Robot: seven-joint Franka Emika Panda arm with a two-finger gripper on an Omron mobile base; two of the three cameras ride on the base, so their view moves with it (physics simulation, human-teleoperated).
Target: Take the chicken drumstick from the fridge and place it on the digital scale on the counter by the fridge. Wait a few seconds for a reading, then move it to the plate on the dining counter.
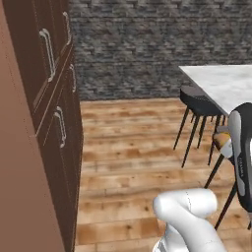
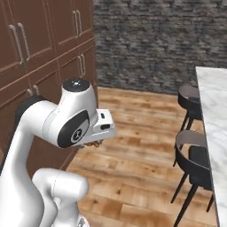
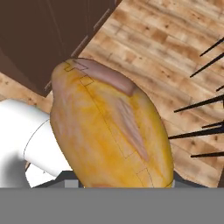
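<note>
One item occupies the hand: the chicken drumstick (image 3: 111,131), seen close up in the hand view, rising from between the fingers at the lower edge and leaning up and to the left. Its skin is golden yellow to orange, glossy, with a paler pinkish streak running lengthwise down the middle and a dull brownish-pink cap at the end farthest from the fingers. The body is plump and oval, broadest near the fingers and tapering slightly toward the far end. The fingers themselves show on either side of the meat; the gripper (image 2: 92,143) is closed onto the chicken drumstick, which stays in place well clear of the floor with nothing else beneath it. In the right base view a small golden sliver of the meat shows just under the white hand, below the arm's dark wrist joint. Beyond the fingers in the hand view lies the wooden plank floor (image 3: 166,48), with a dark brown cabinet front (image 3: 39,39) to the upper left and thin black stool legs (image 3: 197,105) to the right. The base views show the dining counter (image 1: 224,83), its white veined slab well apart from the hand, with dark stools (image 2: 195,164) alongside it, brown cabinets (image 2: 44,40) on the opposite side, and a grey brick wall (image 1: 147,44) behind.
</note>
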